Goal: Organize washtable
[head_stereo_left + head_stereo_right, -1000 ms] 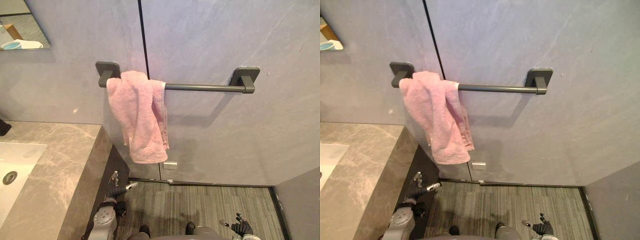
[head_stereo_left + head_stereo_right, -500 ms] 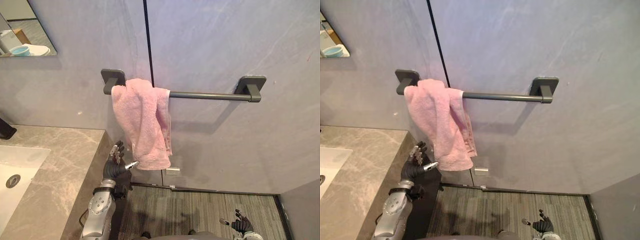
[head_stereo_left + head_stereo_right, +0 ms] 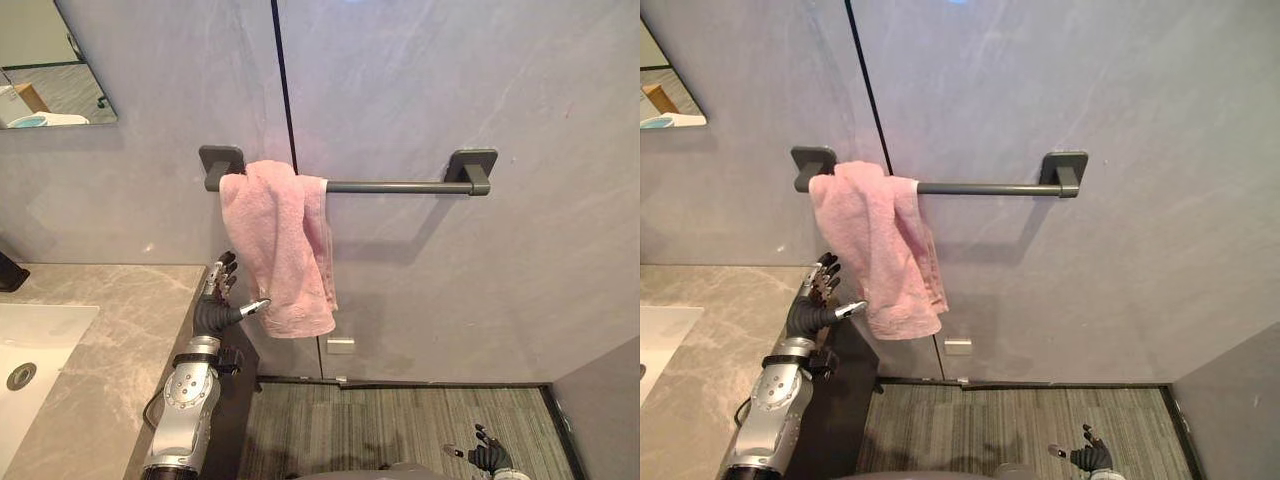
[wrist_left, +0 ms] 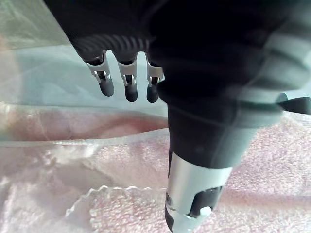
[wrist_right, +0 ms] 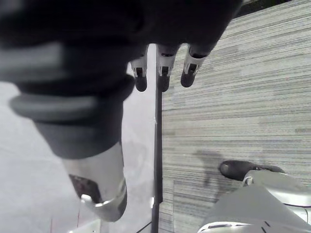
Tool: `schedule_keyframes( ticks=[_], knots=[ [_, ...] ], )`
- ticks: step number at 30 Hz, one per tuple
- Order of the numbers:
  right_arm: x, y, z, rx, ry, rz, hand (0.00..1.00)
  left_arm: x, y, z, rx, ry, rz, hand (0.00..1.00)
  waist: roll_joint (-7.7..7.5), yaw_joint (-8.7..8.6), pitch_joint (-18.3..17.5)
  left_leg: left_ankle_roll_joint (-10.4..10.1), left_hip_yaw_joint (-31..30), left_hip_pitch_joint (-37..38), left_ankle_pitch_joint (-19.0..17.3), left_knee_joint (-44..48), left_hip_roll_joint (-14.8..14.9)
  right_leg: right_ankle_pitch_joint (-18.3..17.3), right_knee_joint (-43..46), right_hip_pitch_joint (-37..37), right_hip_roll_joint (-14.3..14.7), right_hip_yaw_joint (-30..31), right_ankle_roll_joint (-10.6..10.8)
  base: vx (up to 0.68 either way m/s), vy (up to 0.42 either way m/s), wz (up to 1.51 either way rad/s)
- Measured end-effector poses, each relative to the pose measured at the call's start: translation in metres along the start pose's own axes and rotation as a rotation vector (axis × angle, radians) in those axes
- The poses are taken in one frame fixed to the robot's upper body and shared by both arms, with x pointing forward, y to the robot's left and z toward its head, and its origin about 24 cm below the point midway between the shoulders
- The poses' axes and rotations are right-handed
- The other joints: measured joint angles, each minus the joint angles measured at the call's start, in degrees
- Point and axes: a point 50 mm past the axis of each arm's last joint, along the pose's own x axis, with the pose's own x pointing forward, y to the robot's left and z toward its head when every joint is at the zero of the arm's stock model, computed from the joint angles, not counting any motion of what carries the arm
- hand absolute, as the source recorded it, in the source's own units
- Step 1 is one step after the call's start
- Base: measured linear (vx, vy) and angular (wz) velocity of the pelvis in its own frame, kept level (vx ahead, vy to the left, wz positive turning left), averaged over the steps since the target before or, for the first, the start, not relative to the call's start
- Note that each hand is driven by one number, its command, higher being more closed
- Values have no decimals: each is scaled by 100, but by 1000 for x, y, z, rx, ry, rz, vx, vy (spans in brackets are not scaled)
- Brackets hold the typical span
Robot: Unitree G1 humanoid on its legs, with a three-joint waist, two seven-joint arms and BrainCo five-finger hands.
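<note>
Grey wall (image 3: 420,90) beyond tabletop's (image 3: 110,320) right edge. Pink towel (image 3: 280,250) bunched at rail's (image 3: 400,186) left end. Left hand (image 3: 218,312) beside its lower hem, fingers (image 3: 226,270) spread, holding nothing. Pinch hem fully, then spread cloth along rail evenly. Right hand (image 3: 487,458) low, fingers relaxed.

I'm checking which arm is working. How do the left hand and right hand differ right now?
The left hand is up beside the pink towel's lower edge, by the countertop; the right hand hangs low over the striped floor. The left hand's thumb points at the towel; the right hand is far from it. Both are open, holding nothing.
</note>
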Motion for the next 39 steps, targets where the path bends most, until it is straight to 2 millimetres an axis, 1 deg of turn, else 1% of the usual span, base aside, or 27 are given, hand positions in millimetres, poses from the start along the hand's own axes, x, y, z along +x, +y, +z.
schedule_keyframes(
  ticks=[7,12,15,23,24,29,33,39],
  knots=[
    [1,2,4,-10,-11,12,0,16,-1,15,44,-70,17,0,-29,-18,-14,1,34,-6,0,-43,-17,55,-122,58,4,22,13,40,1,-2],
    [2,4,6,-15,-17,17,0,18,6,18,71,-79,39,0,-57,-20,-17,2,43,56,-1,-125,-25,67,-183,106,6,21,6,9,0,0],
    [2,4,6,-16,-16,19,0,21,5,19,70,-85,42,0,-77,-19,-18,3,59,70,-1,-143,-37,76,-192,110,-4,35,6,-7,0,-1],
    [2,9,6,-49,-16,40,0,21,6,19,73,-86,42,0,-96,-30,-21,3,111,60,-1,-152,-39,184,-364,137,7,77,15,-28,-8,-3],
    [2,9,6,-56,-16,40,0,22,6,19,73,-86,41,100,-96,-31,-21,3,111,61,-1,-152,-40,184,-366,140,7,77,15,0,0,0],
    [2,9,6,-62,-17,41,0,22,6,19,72,-86,40,100,-96,-35,-21,3,109,60,-1,-154,-40,184,-374,141,8,73,16,0,0,0],
    [3,10,8,-65,-21,44,0,22,5,20,73,-86,35,100,-97,-95,-20,3,109,60,-1,-157,-41,184,-375,141,8,74,16,0,0,0],
    [3,10,9,-72,-25,45,0,25,3,23,70,-100,25,100,-117,-102,-8,3,136,60,-1,-160,-35,185,-379,127,17,109,15,-8,-4,-1]
  ],
)
